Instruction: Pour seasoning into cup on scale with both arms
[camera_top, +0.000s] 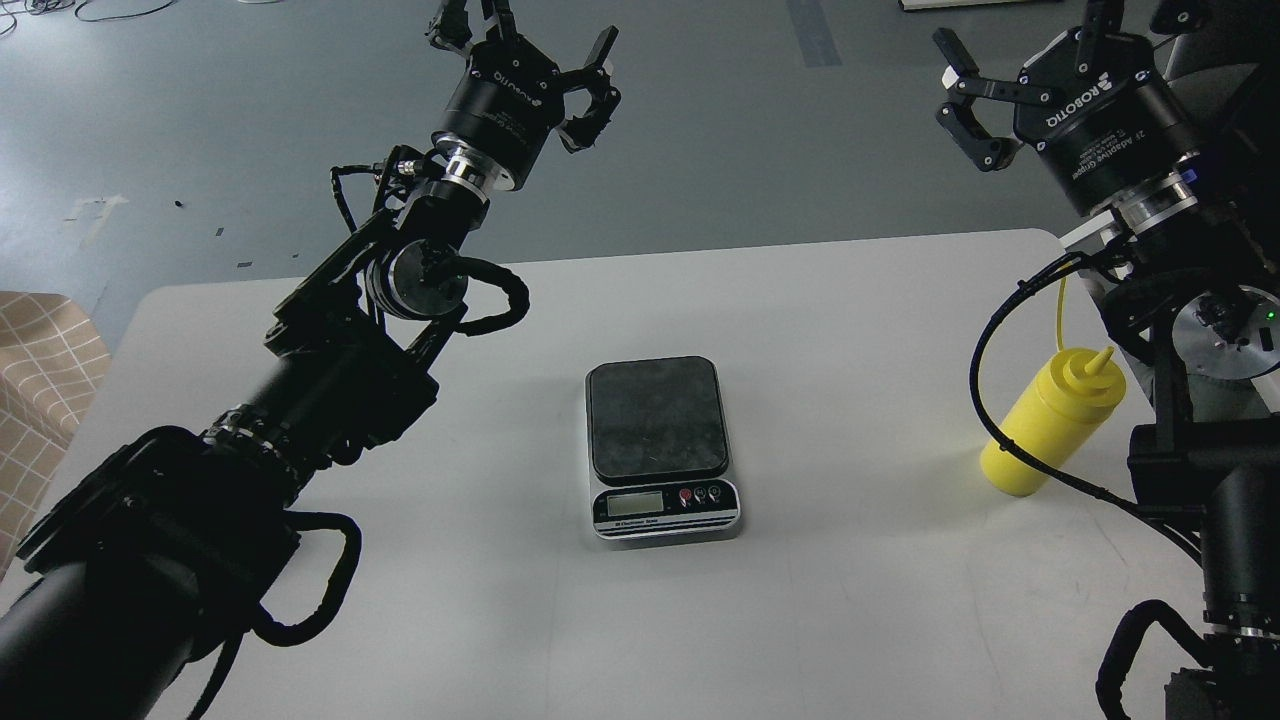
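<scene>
Table (850, 600): white top with rounded far corners, grey floor beyond it.
Scale (660, 445): flat near the middle of the table, dark weighing plate bare, display and small buttons on the near edge.
Bottle (1050, 425): yellow squeeze bottle standing on the right side of the table, well apart from the scale, nozzle up; a black cable from the right arm crosses in front of it.
Cup: not visible in this view.
Left gripper (545, 45): raised over the far left of the table, fingers spread wide, nothing between them.
Right gripper (955, 100): raised at the far right, above the bottle and clear of it, fingers parted, holding nothing.
</scene>
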